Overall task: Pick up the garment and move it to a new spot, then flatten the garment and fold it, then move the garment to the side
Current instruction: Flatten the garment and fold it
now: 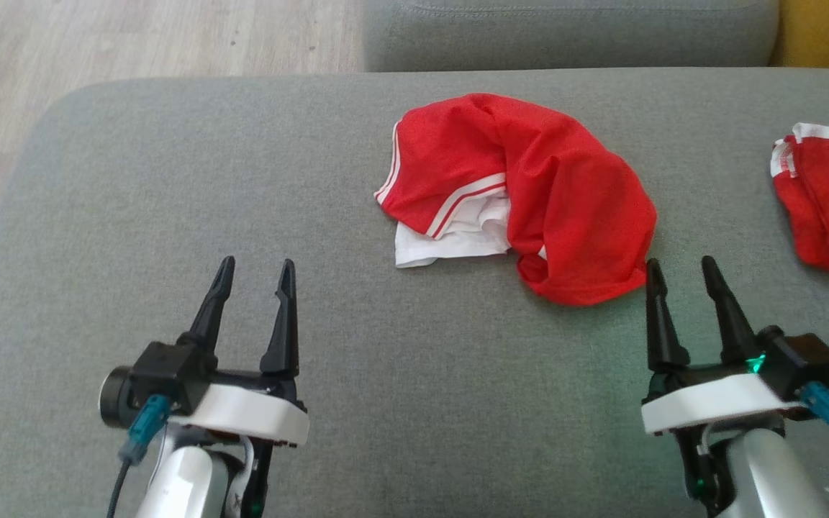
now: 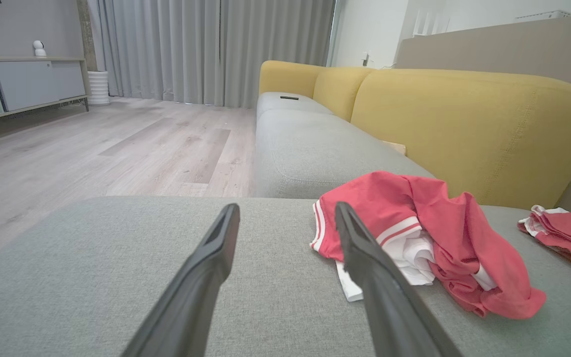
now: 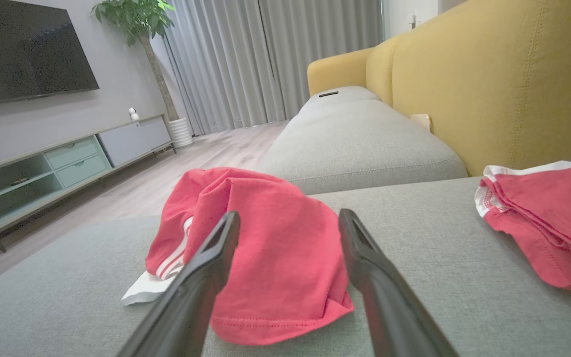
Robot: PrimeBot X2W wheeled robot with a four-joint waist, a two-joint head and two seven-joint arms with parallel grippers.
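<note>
Garment (image 1: 529, 194) is a crumpled red heap with white stripe trim, mid-cushion (image 1: 170, 180), with a white layer (image 1: 450, 244) poking out on its left side. It's not picked up yet, so the task is at the start. Your left gripper (image 1: 257, 263) hovers well to the left of it, fingers spread wide, nothing in them. Your right gripper (image 1: 680, 262) sits just beside the heap's near right lobe, also spread wide and empty; can't tell if a fingertip grazes the cloth.

Handling, my guess: thin jersey, light and very soft, no stiffness. It will drape and sag the moment you lift, and one layer may slide off another. Not fragile. Pinch deep enough to catch all layers or you'll pull up only the top one.

Best holds look like the striped hem on the left for the left gripper, and the rounded fold nearest the right gripper. Second red piece (image 1: 828, 194) lies far right, apart from the heap; don't snag it.
</note>
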